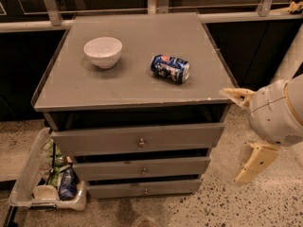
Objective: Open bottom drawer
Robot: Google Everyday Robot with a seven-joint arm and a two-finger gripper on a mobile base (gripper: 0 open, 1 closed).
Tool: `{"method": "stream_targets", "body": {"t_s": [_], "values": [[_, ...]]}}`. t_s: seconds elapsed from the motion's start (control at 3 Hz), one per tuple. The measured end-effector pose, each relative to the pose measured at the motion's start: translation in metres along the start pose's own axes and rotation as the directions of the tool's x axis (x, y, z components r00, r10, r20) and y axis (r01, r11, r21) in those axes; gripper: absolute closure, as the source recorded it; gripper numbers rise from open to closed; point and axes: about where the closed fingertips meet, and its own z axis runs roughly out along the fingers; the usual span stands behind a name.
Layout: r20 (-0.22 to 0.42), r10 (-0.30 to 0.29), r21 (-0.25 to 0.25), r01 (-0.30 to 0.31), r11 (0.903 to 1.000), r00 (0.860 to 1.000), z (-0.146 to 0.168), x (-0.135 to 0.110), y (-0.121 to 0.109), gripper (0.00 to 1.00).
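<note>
Gripper (230,136) — right of the cabinet (132,86), a little higher than its top, touching nothing; fingers spread wide, released. Bottom drawer (118,190) sits lowest of three (small knob at centre), just above the floor. Farther back, on top: can (170,68) lying on its side, white bowl (103,51) upright.
</note>
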Motion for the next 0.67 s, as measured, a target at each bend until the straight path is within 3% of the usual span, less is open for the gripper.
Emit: {"method": "stream_targets", "body": {"t_s": [0.67], "values": [[0.067, 0.084, -0.082, -0.079, 0.9935, 0.994, 0.086, 0.037, 0.019, 0.00]]}}
